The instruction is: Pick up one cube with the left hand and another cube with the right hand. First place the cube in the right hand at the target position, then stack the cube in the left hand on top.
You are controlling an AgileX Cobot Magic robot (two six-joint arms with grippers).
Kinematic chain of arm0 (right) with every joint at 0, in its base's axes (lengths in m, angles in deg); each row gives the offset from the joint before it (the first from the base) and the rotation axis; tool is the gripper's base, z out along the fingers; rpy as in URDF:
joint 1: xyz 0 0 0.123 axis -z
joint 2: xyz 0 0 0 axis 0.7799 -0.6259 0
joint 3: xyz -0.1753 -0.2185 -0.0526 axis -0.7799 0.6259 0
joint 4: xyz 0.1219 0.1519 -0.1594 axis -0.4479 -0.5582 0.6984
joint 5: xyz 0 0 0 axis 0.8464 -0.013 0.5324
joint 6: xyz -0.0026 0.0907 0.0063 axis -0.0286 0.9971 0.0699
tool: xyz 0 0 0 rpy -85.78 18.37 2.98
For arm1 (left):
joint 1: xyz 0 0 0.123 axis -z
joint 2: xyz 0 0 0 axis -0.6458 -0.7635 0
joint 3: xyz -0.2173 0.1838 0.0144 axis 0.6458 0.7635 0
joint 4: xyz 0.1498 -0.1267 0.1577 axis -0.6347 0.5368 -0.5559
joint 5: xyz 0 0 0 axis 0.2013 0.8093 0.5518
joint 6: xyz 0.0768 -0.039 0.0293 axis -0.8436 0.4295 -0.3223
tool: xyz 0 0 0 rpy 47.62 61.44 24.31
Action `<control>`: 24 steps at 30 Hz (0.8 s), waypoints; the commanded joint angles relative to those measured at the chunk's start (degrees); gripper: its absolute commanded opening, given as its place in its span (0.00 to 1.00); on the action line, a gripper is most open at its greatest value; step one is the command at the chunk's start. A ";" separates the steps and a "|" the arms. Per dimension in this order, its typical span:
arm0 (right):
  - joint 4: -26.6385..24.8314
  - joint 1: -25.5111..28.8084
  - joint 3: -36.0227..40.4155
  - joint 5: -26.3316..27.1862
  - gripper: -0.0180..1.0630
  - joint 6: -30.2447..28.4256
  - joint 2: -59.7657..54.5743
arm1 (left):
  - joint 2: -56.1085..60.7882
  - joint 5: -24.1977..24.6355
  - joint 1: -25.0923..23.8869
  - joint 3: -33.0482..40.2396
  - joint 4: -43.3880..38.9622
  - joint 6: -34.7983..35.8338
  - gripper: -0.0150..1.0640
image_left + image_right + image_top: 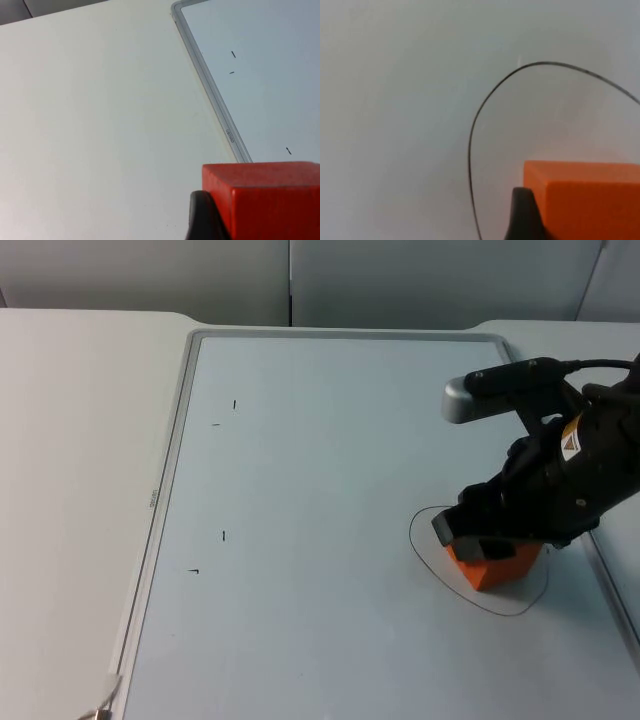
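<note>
Orange cube [492, 566] sits low inside the hand-drawn target circle [425, 515] on the whiteboard [330, 440], right gripper [490, 540] closed on it from above; in the right wrist view the cube [590, 200] is pinched against a black fingertip [522, 215] with the circle's line [485, 110] curving around it. Can't tell if it's actually touching the board or a hair above. Looks like a plain solid block, matte orange faces, sharp edges, squarely held, slightly rotated relative to the board frame. Second cube, red [265, 200], is clamped in the left gripper [225, 220], parked off the board over the white table [90, 125] near the board's aluminium frame [210, 90]; left arm is waiting. So my read: both picks done, right-hand placement at the final stage, release not yet made. Left to do: open right, clear the arm out, bring left over, stack red on orange.
</note>
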 commanded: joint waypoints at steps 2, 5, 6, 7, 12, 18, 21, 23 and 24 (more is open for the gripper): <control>0.12 -0.16 0.25 -0.86 0.18 0.19 -0.08 | 0.42 -0.80 0.45 0.08 0.30 0.18 0.09; 0.12 -0.16 0.25 -1.23 0.37 0.19 0.19 | 0.42 -0.80 0.45 0.08 0.30 0.18 0.09; 0.12 -0.16 0.25 -1.47 0.48 0.19 0.38 | 0.42 -0.80 0.45 0.08 0.30 0.18 0.09; 0.12 -0.16 0.25 -1.56 0.63 0.19 0.95 | 0.42 -0.80 0.45 0.08 0.30 0.18 0.09; -0.33 -0.16 0.25 -1.76 0.92 0.19 3.67 | 0.42 -0.80 0.45 0.08 0.30 0.18 0.09; 0.59 -0.16 -1.09 -3.26 0.93 -0.19 11.76 | 0.42 -0.80 0.45 0.08 0.30 0.18 0.09; 0.59 -0.16 -2.66 -5.19 0.93 -0.95 17.18 | 0.42 -0.91 0.45 0.08 0.30 0.18 0.09; 0.59 -0.16 -5.17 -6.50 0.93 -3.13 24.93 | 0.42 -1.53 0.45 0.08 0.30 0.18 0.09; 0.59 -0.16 -6.35 -6.76 0.93 -3.53 28.52 | 0.42 -1.82 0.45 0.08 0.30 0.18 0.09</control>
